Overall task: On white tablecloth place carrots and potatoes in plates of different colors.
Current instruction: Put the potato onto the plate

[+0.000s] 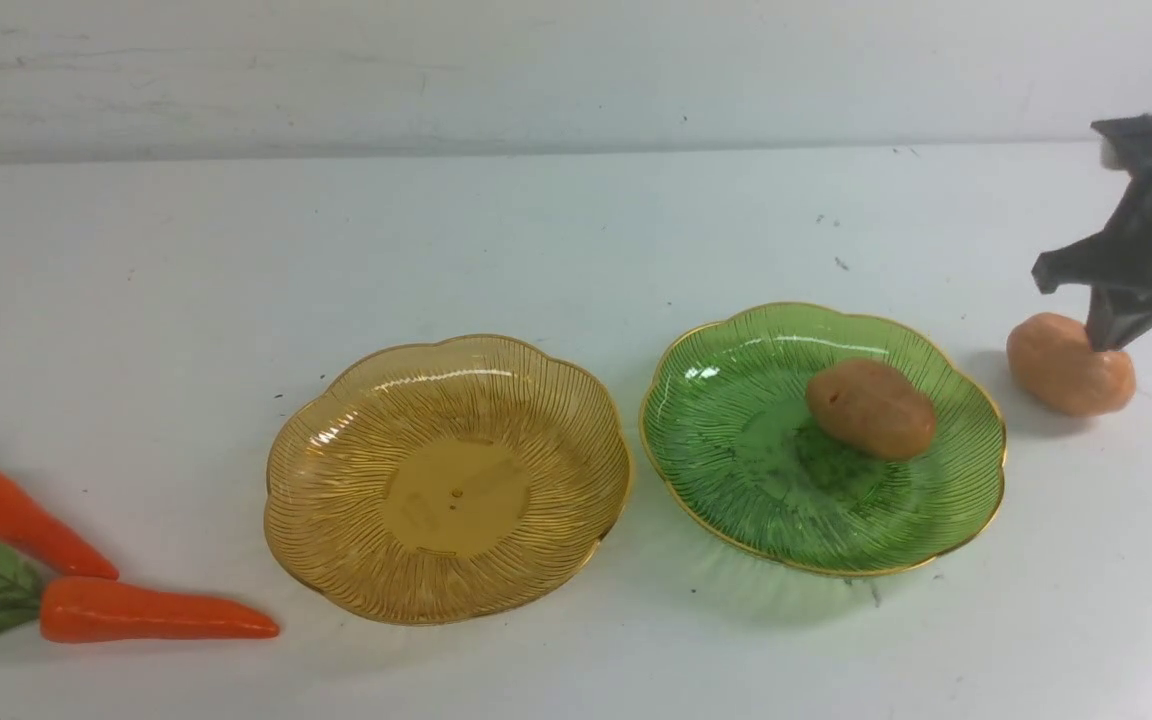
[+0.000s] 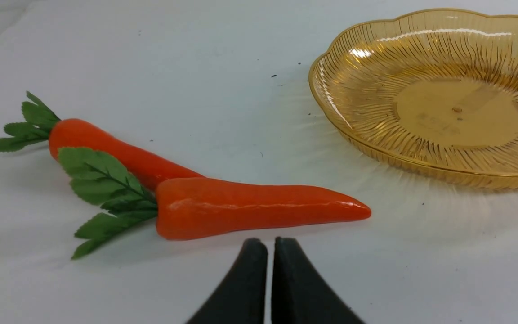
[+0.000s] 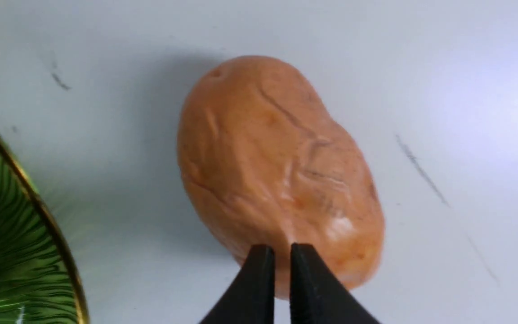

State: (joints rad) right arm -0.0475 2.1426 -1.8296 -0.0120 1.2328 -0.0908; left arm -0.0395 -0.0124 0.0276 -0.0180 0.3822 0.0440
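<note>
Fingers of the right gripper stand nearly together above the tan lumpy toy potato; it is not held. Verify grip before lifting toward the green ribbed plate.

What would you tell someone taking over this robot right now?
Left gripper: shut, empty, near the two carrots, which lie on the white tablecloth left of the amber plate.
Right gripper: shut, empty, above the second potato, on the cloth right of the green plate.
Done: first potato in the green plate.
To do: second potato into the green plate; both carrots into the empty amber plate.
</note>
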